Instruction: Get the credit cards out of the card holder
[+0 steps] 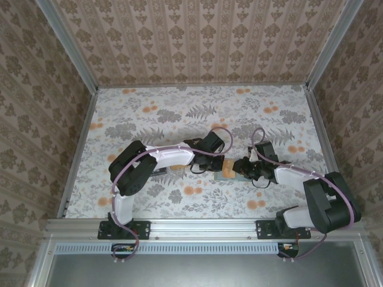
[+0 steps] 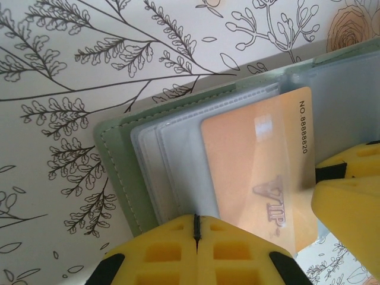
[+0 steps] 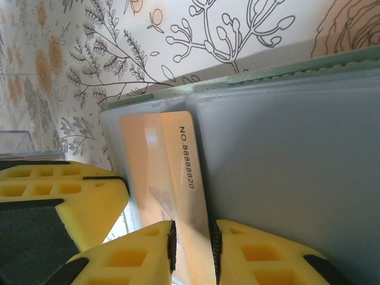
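Card holder [image 2: 113, 160] lies open, one tan credit card [image 2: 249, 160] tucked in it. I see left gripper [image 2: 196, 237] closed, right gripper [image 3: 193, 246] slightly parted over the card.

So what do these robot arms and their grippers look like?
The left arm and right arm have white shells, bulky black joints and looping purple cables. The left gripper and right gripper are yellow, moulded with square pockets.

Left claw [image 1: 218, 160] and right claw [image 1: 244, 170] meet at the card holder [image 1: 228, 174].
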`<state>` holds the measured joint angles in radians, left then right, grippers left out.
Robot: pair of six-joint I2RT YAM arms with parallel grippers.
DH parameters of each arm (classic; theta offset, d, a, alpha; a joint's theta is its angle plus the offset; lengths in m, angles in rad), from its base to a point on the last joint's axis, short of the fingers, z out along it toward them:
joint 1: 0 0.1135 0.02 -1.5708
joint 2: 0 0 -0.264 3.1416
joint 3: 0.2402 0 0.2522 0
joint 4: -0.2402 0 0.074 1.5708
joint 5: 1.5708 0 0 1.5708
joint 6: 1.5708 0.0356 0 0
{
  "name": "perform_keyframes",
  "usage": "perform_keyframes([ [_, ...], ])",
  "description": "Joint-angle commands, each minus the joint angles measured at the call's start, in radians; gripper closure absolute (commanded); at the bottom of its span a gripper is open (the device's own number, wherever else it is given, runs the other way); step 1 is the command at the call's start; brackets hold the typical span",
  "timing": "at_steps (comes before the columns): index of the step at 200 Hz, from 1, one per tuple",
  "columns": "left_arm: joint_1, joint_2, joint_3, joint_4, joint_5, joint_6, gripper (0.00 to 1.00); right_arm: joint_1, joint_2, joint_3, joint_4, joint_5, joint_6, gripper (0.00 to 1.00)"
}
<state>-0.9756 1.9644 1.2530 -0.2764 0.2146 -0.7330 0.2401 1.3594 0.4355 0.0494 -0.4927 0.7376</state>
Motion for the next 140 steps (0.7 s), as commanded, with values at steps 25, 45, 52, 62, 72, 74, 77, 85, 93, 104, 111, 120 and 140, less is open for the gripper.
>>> perform_keyframes([
  [25,-0.009,0.062,-0.003,-0.077,0.005,0.021,1.0,-0.004,0.024,-0.008,0.062,-0.061,0.013,0.73],
  [45,-0.011,0.066,0.0,-0.076,0.008,0.02,1.0,-0.003,0.06,-0.004,0.067,-0.062,0.015,0.72],
  [52,-0.011,0.068,0.002,-0.076,0.009,0.022,1.0,-0.003,0.065,-0.004,0.068,-0.061,0.016,0.71],
  [62,-0.012,0.069,0.005,-0.078,0.011,0.023,1.0,-0.003,0.075,-0.001,0.072,-0.061,0.016,0.71],
  [72,-0.012,0.071,0.005,-0.078,0.012,0.024,1.0,-0.003,0.087,0.002,0.073,-0.06,0.015,0.71],
  [74,-0.012,0.071,0.006,-0.077,0.012,0.023,1.0,-0.004,0.089,0.002,0.074,-0.06,0.016,0.71],
  [77,-0.013,0.07,0.006,-0.076,0.012,0.024,1.0,-0.003,0.093,0.002,0.076,-0.061,0.017,0.71],
  [85,-0.013,0.071,0.006,-0.078,0.012,0.025,1.0,-0.003,0.099,0.002,0.082,-0.061,0.018,0.73],
  [93,-0.012,0.071,0.006,-0.079,0.011,0.024,1.0,-0.004,0.103,0.002,0.081,-0.059,0.02,0.75],
  [104,-0.013,0.069,0.006,-0.081,0.009,0.025,1.0,-0.002,0.101,0.0,0.077,-0.05,0.02,0.8],
  [111,-0.013,0.067,0.004,-0.082,0.008,0.024,1.0,-0.003,0.096,-0.001,0.073,-0.043,0.021,0.81],
  [120,-0.012,0.067,0.003,-0.083,0.006,0.024,1.0,-0.003,0.083,-0.004,0.06,-0.033,0.019,0.86],
  [140,-0.011,0.067,0.002,-0.084,0.005,0.027,1.0,-0.005,0.051,-0.007,0.032,-0.004,0.013,0.95],
])
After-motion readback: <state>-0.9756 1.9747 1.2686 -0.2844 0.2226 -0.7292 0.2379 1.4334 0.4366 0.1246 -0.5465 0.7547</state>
